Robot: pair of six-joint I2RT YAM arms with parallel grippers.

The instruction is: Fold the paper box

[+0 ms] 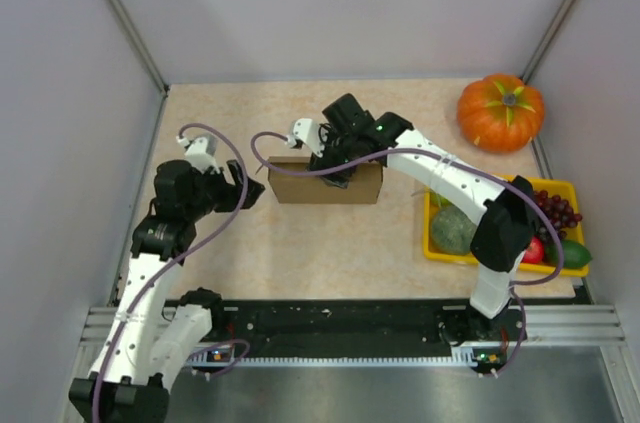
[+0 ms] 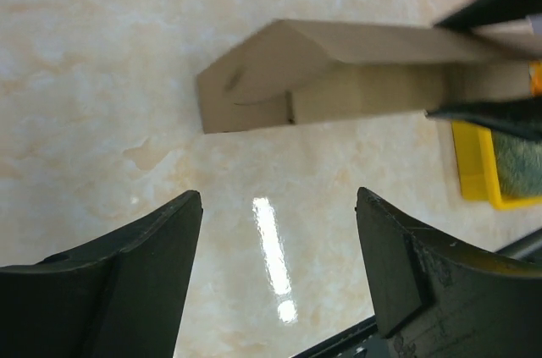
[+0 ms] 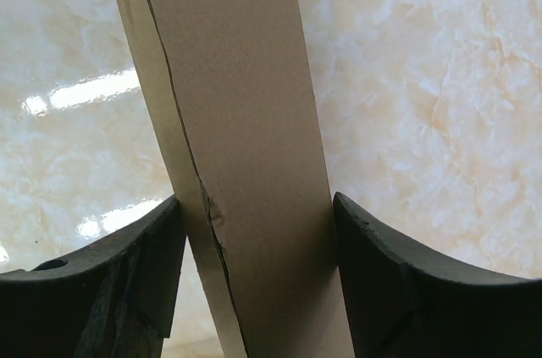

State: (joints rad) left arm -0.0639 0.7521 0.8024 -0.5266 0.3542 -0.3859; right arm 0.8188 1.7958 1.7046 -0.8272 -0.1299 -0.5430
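Observation:
The paper box (image 1: 325, 186) is plain brown cardboard, partly folded into a long low shape that is held up above the middle of the table. My right gripper (image 1: 335, 168) comes down on it from above. In the right wrist view both fingers press the sides of the cardboard strip (image 3: 246, 163) between them, so the right gripper (image 3: 254, 201) is shut on it. My left gripper (image 1: 250, 188) hovers just left of the box end, open and empty. In the left wrist view the box (image 2: 339, 79) lies ahead of the open left gripper (image 2: 279, 206), with bare table between the fingers.
An orange pumpkin (image 1: 500, 111) sits at the back right. A yellow tray (image 1: 560, 183) with grapes and other fruit and vegetables stands at the right edge, also seen as the yellow tray (image 2: 474, 163) past the box. Walls close in the table on three sides.

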